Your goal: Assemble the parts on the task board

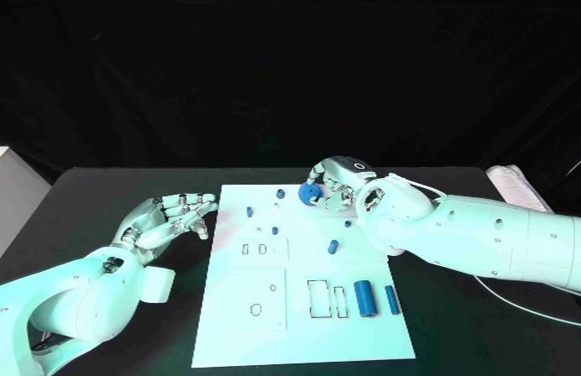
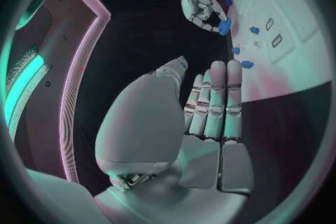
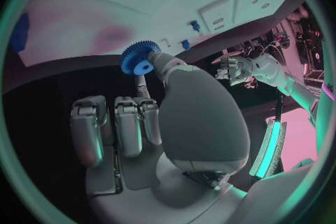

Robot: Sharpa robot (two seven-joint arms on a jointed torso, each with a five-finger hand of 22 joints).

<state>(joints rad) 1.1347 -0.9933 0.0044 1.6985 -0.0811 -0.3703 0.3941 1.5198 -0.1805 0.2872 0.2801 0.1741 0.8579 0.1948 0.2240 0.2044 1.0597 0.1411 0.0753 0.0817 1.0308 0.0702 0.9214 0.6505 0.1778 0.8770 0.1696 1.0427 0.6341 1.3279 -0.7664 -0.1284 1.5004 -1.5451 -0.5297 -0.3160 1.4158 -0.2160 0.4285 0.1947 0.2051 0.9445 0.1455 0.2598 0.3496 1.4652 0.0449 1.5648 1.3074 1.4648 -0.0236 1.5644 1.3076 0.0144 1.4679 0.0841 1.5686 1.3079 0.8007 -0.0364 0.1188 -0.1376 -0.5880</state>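
black table [image 1: 121, 183] under white task board [image 1: 303, 334], right hand [image 1: 337, 179] pinching blue gear [image 1: 309, 194] (left hand [image 1: 175, 216] empty, fingers apart)

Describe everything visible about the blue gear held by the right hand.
The blue gear is a small round wheel with fine teeth around its rim and a round hole through its centre; it looks like matte plastic. The right hand pinches it between fingertips, so it hangs in the air rather than lying on anything. In the head view it sits over the far edge of the task board, a little right of the middle. Nothing but the fingers touches it.
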